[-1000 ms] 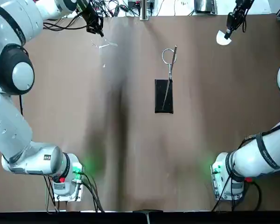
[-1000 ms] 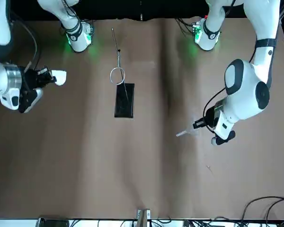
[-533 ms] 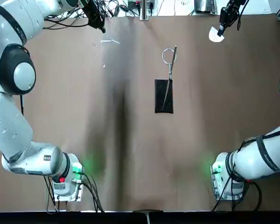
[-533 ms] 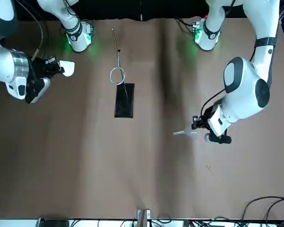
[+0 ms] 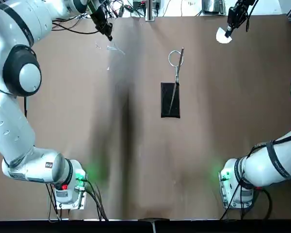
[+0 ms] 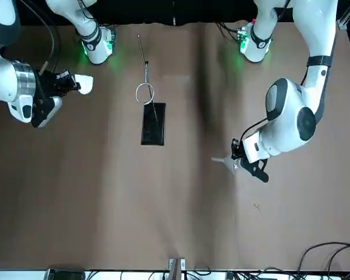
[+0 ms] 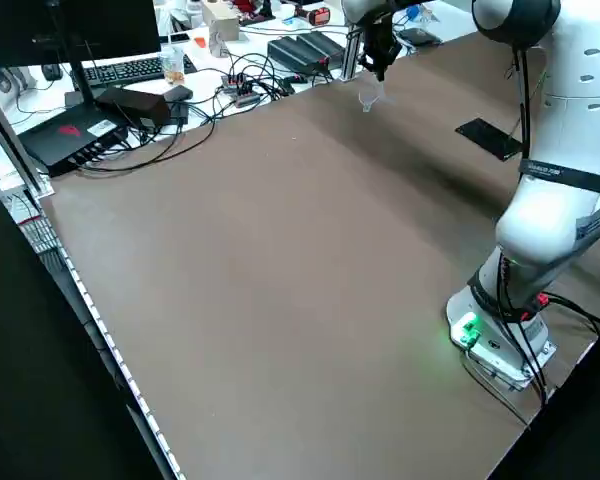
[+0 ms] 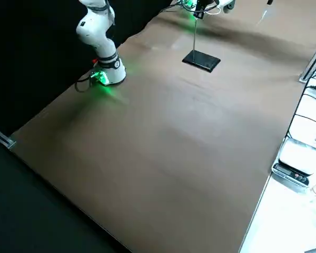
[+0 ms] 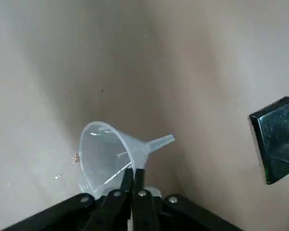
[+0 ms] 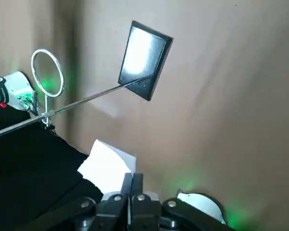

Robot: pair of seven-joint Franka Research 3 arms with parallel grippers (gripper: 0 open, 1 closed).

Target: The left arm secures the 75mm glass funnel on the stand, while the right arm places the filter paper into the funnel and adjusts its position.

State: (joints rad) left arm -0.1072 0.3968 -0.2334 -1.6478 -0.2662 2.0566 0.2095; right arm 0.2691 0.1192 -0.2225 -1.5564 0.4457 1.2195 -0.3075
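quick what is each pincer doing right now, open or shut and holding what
Left pincer: shut on the glass funnel, held off to the stand's left.
Right pincer: shut on the filter paper, off to its right.

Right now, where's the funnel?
In the top view the funnel is near the table's top edge, left of the middle, pinched in the left hand and well left of the stand, whose ring is empty.

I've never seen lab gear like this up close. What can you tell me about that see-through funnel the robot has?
The glass funnel is a clear cone with a wide round mouth and a short thin stem. It lies tilted sideways, pinched at its rim by the left gripper, above the brown table and well apart from the stand.
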